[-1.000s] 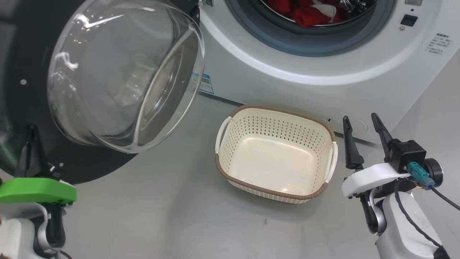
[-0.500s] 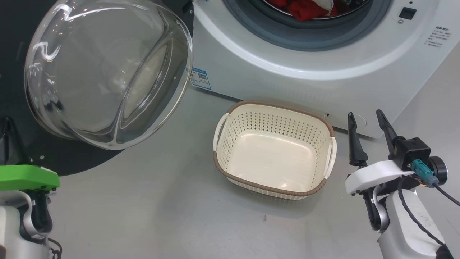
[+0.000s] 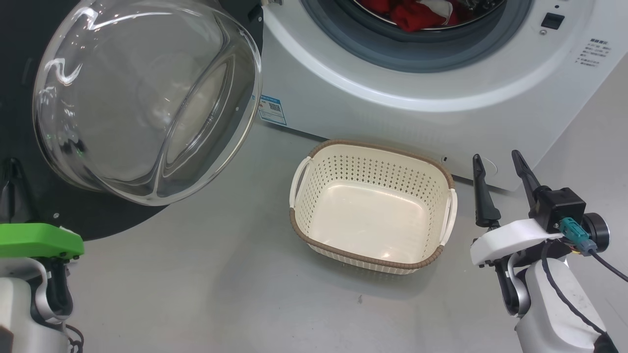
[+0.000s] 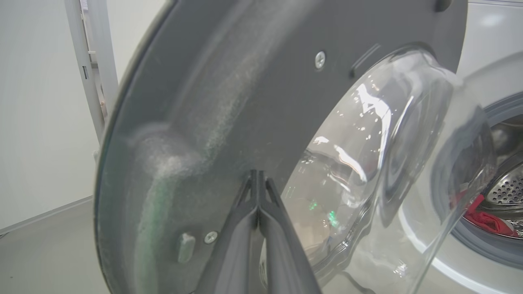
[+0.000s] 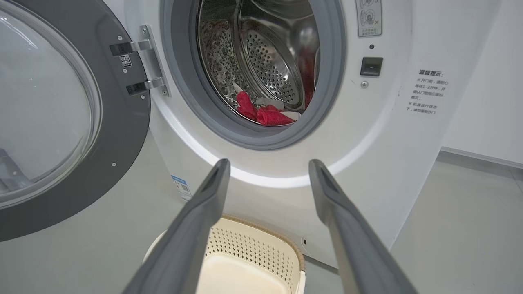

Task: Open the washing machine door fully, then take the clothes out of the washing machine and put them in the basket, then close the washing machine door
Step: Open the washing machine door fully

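Observation:
The white washing machine [image 3: 441, 113] stands at the top with its door [image 3: 142, 98] swung out to the left, glass bowl facing me. Red clothes [image 3: 417, 12] lie in the steel drum, and the right wrist view also shows these clothes [image 5: 265, 116]. The cream basket [image 3: 373, 169] sits on the floor in front of the machine, with nothing in it. My left gripper [image 3: 12, 169] is shut, its tips close against the door's dark inner ring [image 4: 245, 81]. My right gripper [image 3: 495, 159] stands open just right of the basket, holding nothing, and points at the drum opening.
Grey floor spreads around the basket and in front of me. The open door takes up the left side. A small blue label [image 3: 270, 109] is on the machine's lower front corner. A white wall lies right of the machine [image 5: 482, 81].
The door has swung a little further left with my shut left gripper at its ring. The head camera has shifted slightly. The right gripper stays open beside the basket.

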